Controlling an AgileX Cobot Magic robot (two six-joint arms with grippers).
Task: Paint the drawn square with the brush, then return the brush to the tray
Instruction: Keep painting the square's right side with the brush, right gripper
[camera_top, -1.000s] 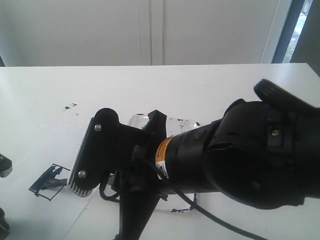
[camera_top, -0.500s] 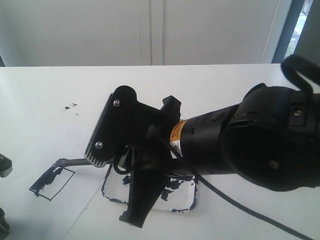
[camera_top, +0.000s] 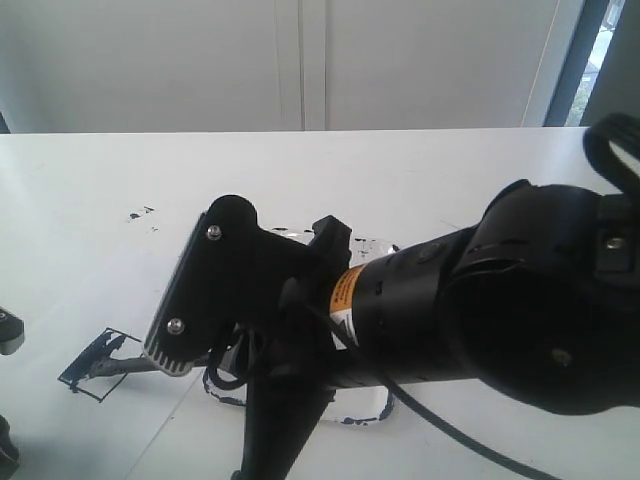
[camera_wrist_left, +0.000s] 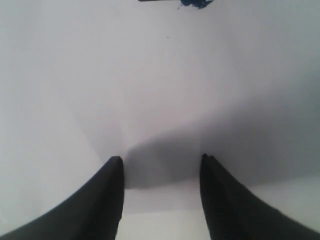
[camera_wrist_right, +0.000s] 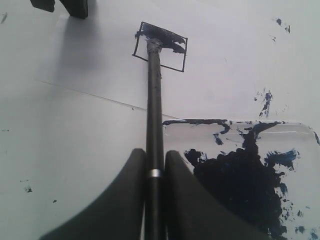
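Observation:
The drawn square (camera_wrist_right: 161, 47) is a thin black outline on the white paper, with dark paint along one side. My right gripper (camera_wrist_right: 155, 152) is shut on the brush (camera_wrist_right: 154, 100), a long black stick, and its tip rests on the painted strip inside the square. In the exterior view the right arm (camera_top: 450, 300) covers most of the tray (camera_top: 365, 412). The brush's grey end (camera_top: 125, 367) reaches into the square (camera_top: 100, 365) there. The tray (camera_wrist_right: 295, 140) holds a big dark blot beside my right fingers. My left gripper (camera_wrist_left: 161, 159) is open over bare white surface.
Small stray paint specks (camera_top: 140, 213) lie on the table behind the square, and more specks (camera_wrist_right: 265, 100) sit beside the tray. The left gripper's fingers (camera_wrist_right: 75, 6) stand close to the square's left side. The paper's edge (camera_wrist_right: 90, 92) crosses under the brush.
Half a second ago the brush tip was past the square's upper corner. The right arm has since moved a little, and the tip is inside the square again.

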